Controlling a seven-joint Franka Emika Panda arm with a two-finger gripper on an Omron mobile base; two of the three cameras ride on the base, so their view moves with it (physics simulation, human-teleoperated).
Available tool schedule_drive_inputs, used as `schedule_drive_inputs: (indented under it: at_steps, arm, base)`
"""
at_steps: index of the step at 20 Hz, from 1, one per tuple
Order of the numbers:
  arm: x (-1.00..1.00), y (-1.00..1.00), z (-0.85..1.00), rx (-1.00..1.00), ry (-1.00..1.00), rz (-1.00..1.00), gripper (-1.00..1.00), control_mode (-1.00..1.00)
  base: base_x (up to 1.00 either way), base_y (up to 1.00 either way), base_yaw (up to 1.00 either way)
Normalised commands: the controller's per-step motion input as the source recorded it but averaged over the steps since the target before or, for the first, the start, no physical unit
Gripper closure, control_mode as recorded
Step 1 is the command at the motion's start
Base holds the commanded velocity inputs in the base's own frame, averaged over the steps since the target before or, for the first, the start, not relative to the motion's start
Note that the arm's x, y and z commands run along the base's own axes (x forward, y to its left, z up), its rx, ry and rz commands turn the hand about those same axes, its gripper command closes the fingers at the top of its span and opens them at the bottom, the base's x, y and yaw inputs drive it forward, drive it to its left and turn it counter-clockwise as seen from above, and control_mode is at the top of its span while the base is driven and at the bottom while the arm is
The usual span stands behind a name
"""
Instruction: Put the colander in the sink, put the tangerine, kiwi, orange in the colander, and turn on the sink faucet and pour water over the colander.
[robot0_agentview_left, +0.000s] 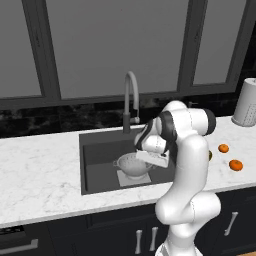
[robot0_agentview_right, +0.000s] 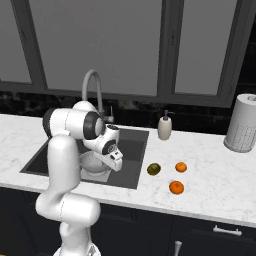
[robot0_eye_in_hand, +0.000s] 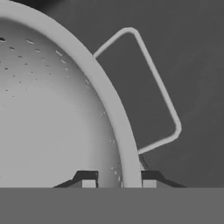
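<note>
The silver colander (robot0_agentview_left: 129, 165) (robot0_agentview_right: 91, 165) stands upright on the lighter patch at the bottom of the dark sink (robot0_agentview_left: 100, 150) (robot0_agentview_right: 134, 145). My gripper (robot0_eye_in_hand: 119, 183) reaches down into the basin at the colander's right edge. In the hand view its two fingertips sit either side of the colander's rim (robot0_eye_in_hand: 109, 100), beside a wire loop handle (robot0_eye_in_hand: 153, 87), shut on it. The kiwi (robot0_agentview_right: 154, 169), tangerine (robot0_agentview_left: 223, 148) (robot0_agentview_right: 181, 167) and orange (robot0_agentview_left: 235, 165) (robot0_agentview_right: 176, 187) lie on the counter right of the sink. The faucet (robot0_agentview_left: 131, 95) (robot0_agentview_right: 92, 85) arches over the basin's back edge, with no stream showing.
A tall perforated grey cylinder (robot0_agentview_left: 247, 102) (robot0_agentview_right: 242, 122) stands at the counter's back right. A soap dispenser (robot0_agentview_right: 164, 127) sits behind the sink's right corner. White marble counter (robot0_agentview_left: 40, 170) stretches left of the basin. Dark windows line the back wall.
</note>
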Motion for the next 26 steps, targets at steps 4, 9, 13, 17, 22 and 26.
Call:
schedule_drive_inputs:
  at_steps: [4, 9, 13, 17, 22, 26]
  arm:
    - [0.0, 0.37, -0.16, 0.0, -0.01, 0.0, 1.0, -1.0]
    - [0.18, 0.06, -0.01, 0.0, -0.04, 0.0, 1.0, -1.0]
    - [0.28, 0.03, 0.0, 0.0, -0.02, 0.0, -1.0, -1.0]
    - [0.0, 0.0, 0.0, 0.0, 0.0, 0.0, -1.0, -1.0]
    - [0.0, 0.0, 0.0, 0.0, 0.0, 0.0, -1.0, -1.0]
    - [0.0, -0.02, 0.26, 0.0, 0.0, 0.0, -1.0, -1.0]
  base:
    - [0.0, 0.0, 0.0]
    - [0.0, 0.0, 0.0]
    - [0.0, 0.0, 0.0]
    - [0.0, 0.0, 0.0]
    - [0.0, 0.0, 0.0]
    - [0.0, 0.0, 0.0]
